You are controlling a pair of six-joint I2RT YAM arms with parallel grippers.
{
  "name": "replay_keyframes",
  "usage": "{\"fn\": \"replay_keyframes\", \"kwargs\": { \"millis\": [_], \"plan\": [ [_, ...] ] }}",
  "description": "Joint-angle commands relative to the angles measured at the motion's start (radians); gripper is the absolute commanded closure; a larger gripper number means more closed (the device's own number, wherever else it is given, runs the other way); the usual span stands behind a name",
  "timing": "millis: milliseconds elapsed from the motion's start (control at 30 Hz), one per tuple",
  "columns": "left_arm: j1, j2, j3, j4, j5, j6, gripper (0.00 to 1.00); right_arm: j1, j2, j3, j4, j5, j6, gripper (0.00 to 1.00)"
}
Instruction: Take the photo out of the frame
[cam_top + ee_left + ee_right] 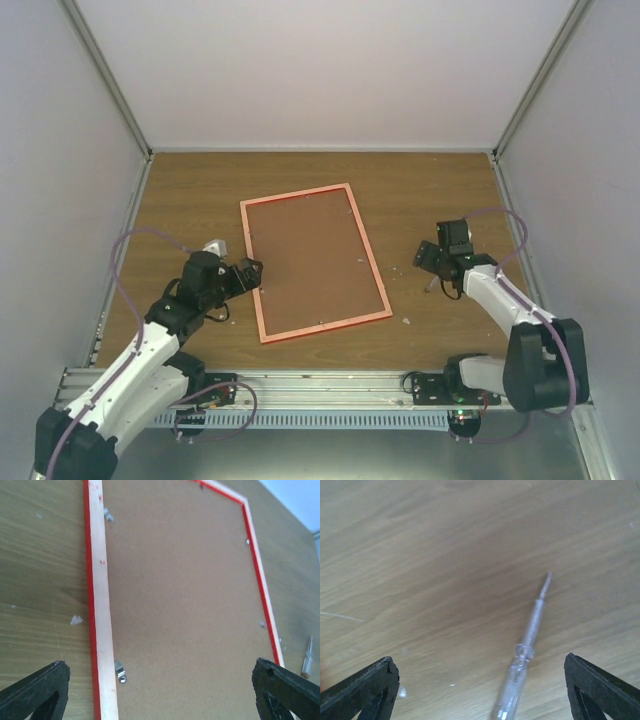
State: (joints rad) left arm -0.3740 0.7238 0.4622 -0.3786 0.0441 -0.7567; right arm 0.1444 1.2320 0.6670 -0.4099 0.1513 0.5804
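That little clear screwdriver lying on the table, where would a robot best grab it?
The screwdriver lies flat on the table, so come straight down from above and pinch its thicker clear handle across its width, not the thin tip. The right gripper, jaws open, hangs over it.

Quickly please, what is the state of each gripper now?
Left gripper: open, holding nothing, by the frame.
Right gripper: open, holding nothing, over a clear screwdriver.

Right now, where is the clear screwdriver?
The clear screwdriver lies on the table right of the frame, seen between the open fingers of the right tool in the right wrist view.
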Motion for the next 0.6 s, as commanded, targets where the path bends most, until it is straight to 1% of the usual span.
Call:
{"fn": "replay_keyframes", "kwargs": {
  "millis": [0,167,367,567],
  "plan": [
    [0.007,0.036,0.032,0.022,0.075,0.052,0.01,-0.056,0.052,-0.035,-0.027,0.034,0.037,0.12],
    [0.007,0.027,0.011,0.054,0.107,0.059,0.01,-0.08,0.069,-0.076,0.0,-0.006,0.039,0.21],
    [0.007,0.073,0.022,0.073,0.156,0.065,0.01,-0.082,0.129,-0.104,0.033,-0.086,0.013,0.45],
    [0.006,0.099,0.035,0.08,0.223,0.076,0.01,-0.082,0.168,-0.107,0.054,-0.11,0.007,0.6]
  ]
}}
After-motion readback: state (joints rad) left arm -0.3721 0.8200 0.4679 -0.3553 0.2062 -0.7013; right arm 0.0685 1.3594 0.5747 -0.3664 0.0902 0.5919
